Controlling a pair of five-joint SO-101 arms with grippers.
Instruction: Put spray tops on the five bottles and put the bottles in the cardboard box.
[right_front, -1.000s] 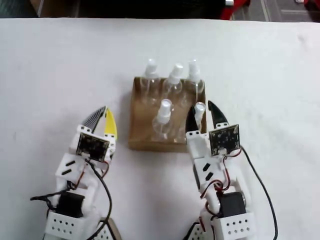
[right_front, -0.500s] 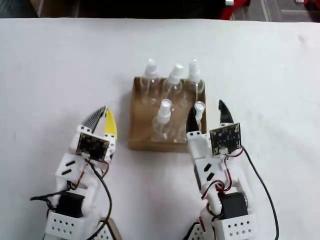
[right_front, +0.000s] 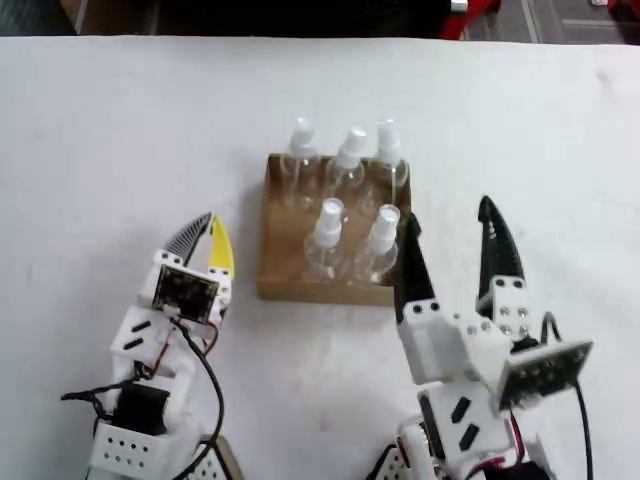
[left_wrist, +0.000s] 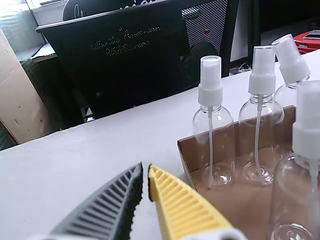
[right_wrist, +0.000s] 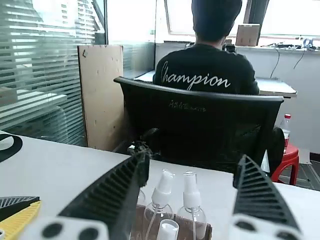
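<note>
Several clear bottles with white spray tops stand upright in the shallow cardboard box (right_front: 272, 280): three along the far side (right_front: 347, 160) and two in front (right_front: 326, 232), (right_front: 380, 236). My right gripper (right_front: 452, 230) is open and empty, raised just right of the box's near right corner; its black fingers (right_wrist: 120, 185) frame the bottles (right_wrist: 189, 200) in the right wrist view. My left gripper (right_front: 208, 240) is shut and empty on the table left of the box; its grey and yellow fingertips (left_wrist: 142, 182) touch, with bottles (left_wrist: 212, 125) and box wall (left_wrist: 187, 157) beyond.
A white cloth (right_front: 120, 130) covers the table. Behind the table stands a black mesh office chair (right_wrist: 200, 130) with a person seated in it, back turned. Free table lies all around the box.
My right gripper let go of the front right bottle, opened wider and pulled back and up toward the table's near edge. That bottle now stands in the box. The left arm kept still.
</note>
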